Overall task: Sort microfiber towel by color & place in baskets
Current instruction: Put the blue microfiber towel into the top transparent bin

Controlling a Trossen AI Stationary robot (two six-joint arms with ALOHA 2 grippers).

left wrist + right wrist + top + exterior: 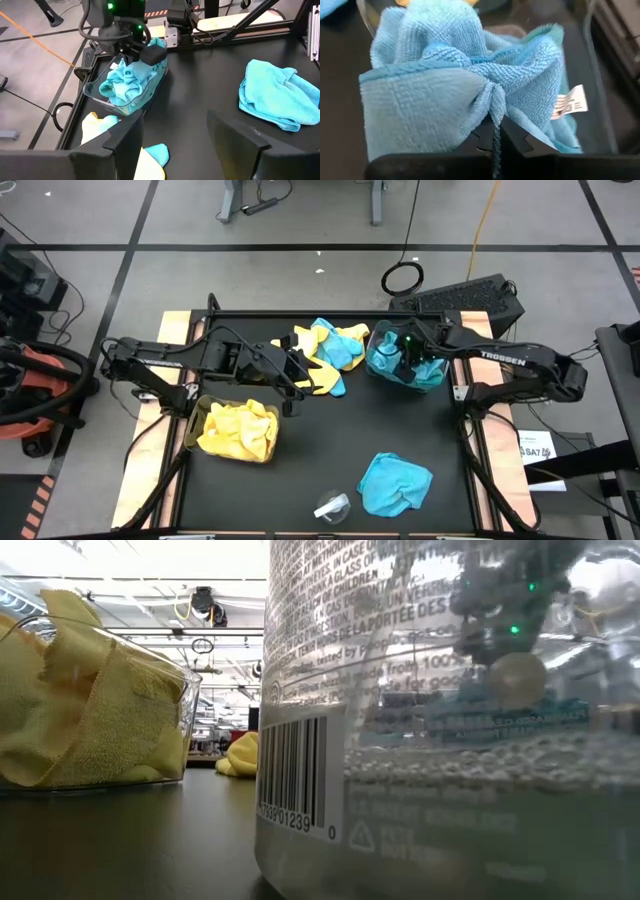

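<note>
The right claw (495, 137) is pinching a fold of a teal towel (445, 75), its fingers pressed together on the cloth, inside the right basket (378, 340) at the far right of the worktop (320, 440). That clear bin is sitting close to the worktop's right edge and is holding bunched teal cloth, a white tag (568, 106) sticking out of it.

Just left of it, at the far middle, a mixed pile of yellow and teal towels (325, 350) is lying loose. The left claw (292, 370) is hovering at the pile's left side with its fingers spread and nothing between them.

The left basket (192, 425) is sitting near the left edge, filled with yellow towels (240, 430). A single teal towel (395, 483) is lying loose at the near right, and a small clear cup-like piece (333, 507) is resting beside it at the near edge.

The dark centre of the worktop, between the baskets and the near towel, is lying open.
</note>
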